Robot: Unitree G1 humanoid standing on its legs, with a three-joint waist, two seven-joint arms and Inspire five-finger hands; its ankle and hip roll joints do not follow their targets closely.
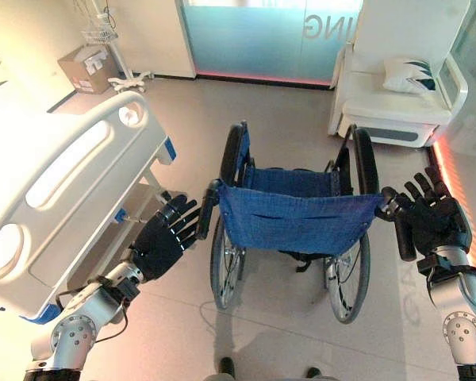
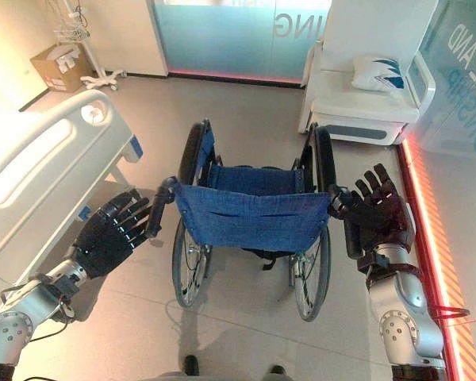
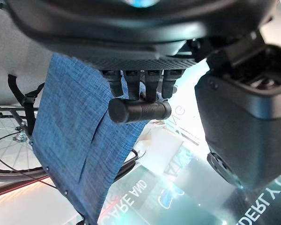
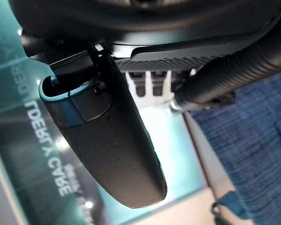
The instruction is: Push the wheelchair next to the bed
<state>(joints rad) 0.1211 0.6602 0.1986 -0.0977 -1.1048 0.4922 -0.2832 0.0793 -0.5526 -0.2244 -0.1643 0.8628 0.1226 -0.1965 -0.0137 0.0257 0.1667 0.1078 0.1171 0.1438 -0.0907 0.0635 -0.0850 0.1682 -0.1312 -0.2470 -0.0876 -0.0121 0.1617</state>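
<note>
A: Where's the wheelchair (image 1: 293, 214) relative to the hands?

B: Straight ahead, its blue backrest facing the robot, one push handle at each hand. The left hand (image 1: 165, 238) has its fingers spread and straight against the left handle (image 1: 207, 208), with no curl round it. The right hand (image 1: 430, 218) is likewise spread, palm by the right handle (image 1: 387, 202).

A: And the bed (image 1: 55, 190)?

B: To the left and just beside the chair's left wheel. The chair points away down the room, roughly along the bed's side, so I'd judge the push goes forward with a slight lean left.
</note>
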